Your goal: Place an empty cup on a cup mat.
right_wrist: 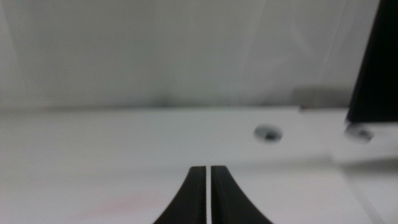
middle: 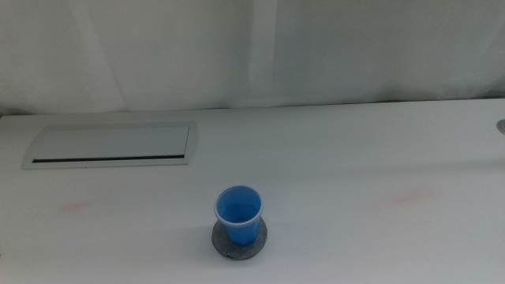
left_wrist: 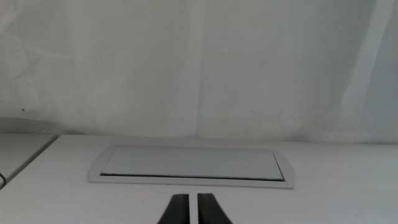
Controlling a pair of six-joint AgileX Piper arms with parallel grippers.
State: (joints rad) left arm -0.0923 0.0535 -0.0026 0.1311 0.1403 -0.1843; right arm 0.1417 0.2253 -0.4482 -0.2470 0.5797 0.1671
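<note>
The table [middle: 355,158] carries a white panel [middle: 110,145] with a dark slot at its far left. Near the front edge lies the mat [middle: 239,243], with the cup [middle: 238,214] standing upright on it, empty. Left gripper [left_wrist: 193,211] faces the panel, jaws nearly closed, holding nothing. Right gripper [right_wrist: 207,199] likewise shows only a thin slit.

The cup [middle: 238,214] is set upright on the cup mat [middle: 238,240], near the front edge of the desk [middle: 355,158], about in the middle. A long panel [middle: 110,146] is set flat into the desk farther back and to the left, well apart from the cup.
</note>
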